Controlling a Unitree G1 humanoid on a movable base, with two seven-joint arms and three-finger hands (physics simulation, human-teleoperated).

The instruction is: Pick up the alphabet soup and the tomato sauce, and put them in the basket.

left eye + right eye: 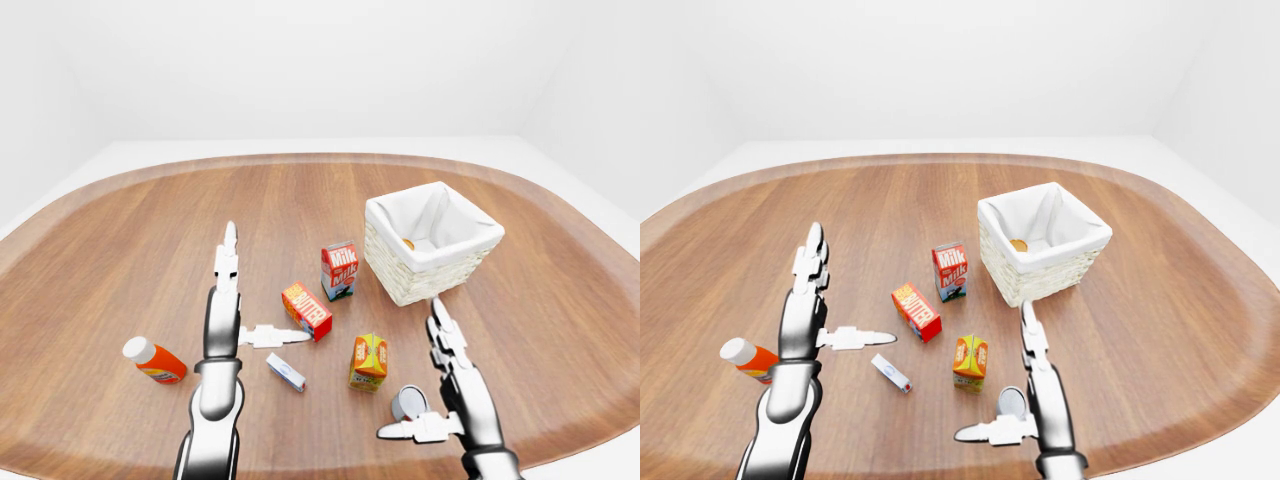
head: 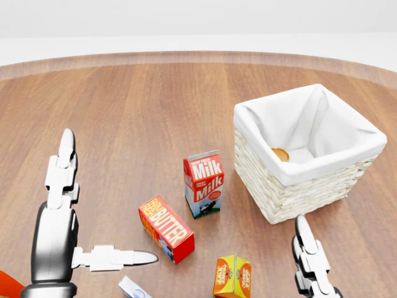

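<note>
Plainly, both hands, left hand [image 1: 225, 330] and right hand [image 1: 440, 395], are spread open; cartons read "Milk" [image 2: 204, 184] and, at its 7 o'clock, "Butter" [image 2: 165, 228].

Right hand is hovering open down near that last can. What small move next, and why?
Probably ease the right hand left and down onto the can lying beside its thumb, then close. The hand is open and empty, and one can already sits in the basket.
</note>
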